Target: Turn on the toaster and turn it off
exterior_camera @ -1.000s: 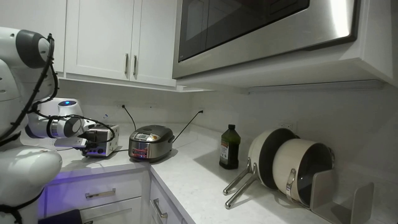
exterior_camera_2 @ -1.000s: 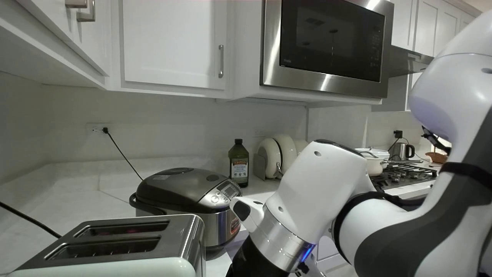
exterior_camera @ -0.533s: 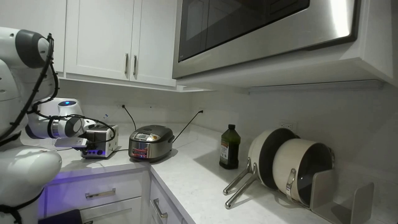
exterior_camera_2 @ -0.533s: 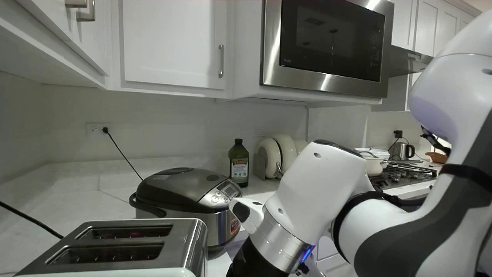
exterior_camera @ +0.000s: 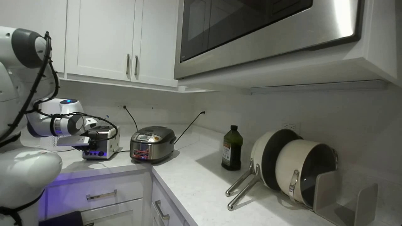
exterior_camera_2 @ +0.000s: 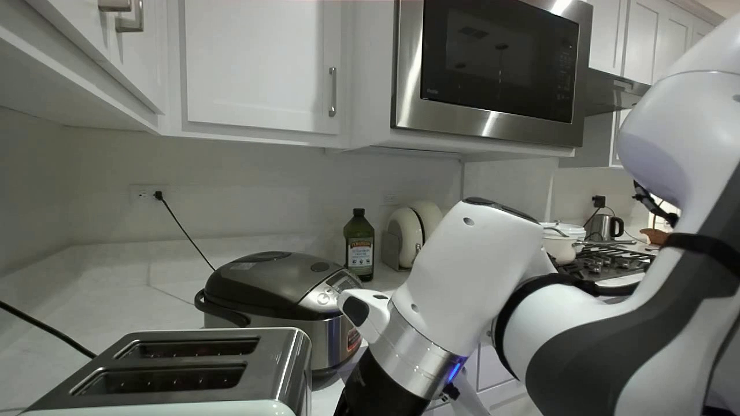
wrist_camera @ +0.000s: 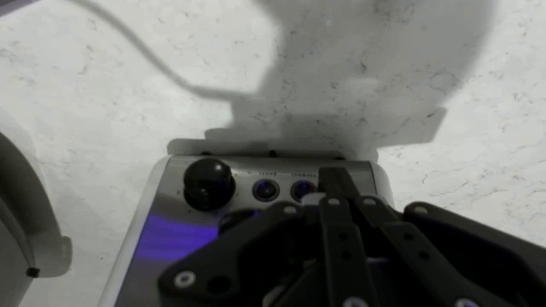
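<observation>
The toaster (exterior_camera: 113, 141) is a small boxy appliance with light sides and a metal front. Its slotted metal top (exterior_camera_2: 283, 352) fills the lower left of an exterior view. In the wrist view its front panel (wrist_camera: 170, 232) glows bluish and carries a black knob (wrist_camera: 208, 181) and lit buttons (wrist_camera: 265, 189). My gripper (wrist_camera: 338, 183) is in front of this panel, fingertips together over the right end of the button row. Nothing shows between them. A black part, perhaps the lever (wrist_camera: 234, 218), is half hidden behind my gripper. I cannot tell whether the fingertips touch the panel.
A round steel cooker (exterior_camera: 153, 145) stands beside the toaster; its edge shows in the wrist view (wrist_camera: 17, 256). A dark bottle (exterior_camera: 232, 150) and racked pans (exterior_camera: 290, 169) stand farther along the counter. Cords run to wall outlets. Cabinets and a microwave (exterior_camera_2: 491, 63) hang above.
The toaster has shifted slightly, its top sinking a little in an exterior view, then stayed still. My arm has since moved a little sideways.
</observation>
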Available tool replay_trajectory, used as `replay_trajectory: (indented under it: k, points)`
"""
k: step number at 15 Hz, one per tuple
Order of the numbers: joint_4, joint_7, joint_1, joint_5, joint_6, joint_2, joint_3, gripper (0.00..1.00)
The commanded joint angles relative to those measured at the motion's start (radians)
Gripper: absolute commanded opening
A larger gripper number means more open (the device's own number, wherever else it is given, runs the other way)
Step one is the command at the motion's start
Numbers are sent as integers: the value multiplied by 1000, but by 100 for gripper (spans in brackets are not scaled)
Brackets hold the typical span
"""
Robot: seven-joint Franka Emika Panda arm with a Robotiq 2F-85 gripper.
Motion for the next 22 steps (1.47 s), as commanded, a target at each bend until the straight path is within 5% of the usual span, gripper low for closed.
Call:
replay_trajectory:
  k: [1, 14, 22]
  points:
    - [38, 0, 12, 12, -105, 10, -14, 0]
    - [92, -2, -7, 36, -268, 15, -17, 0]
    - [188, 7, -118, 17, -763, -136, -51, 0]
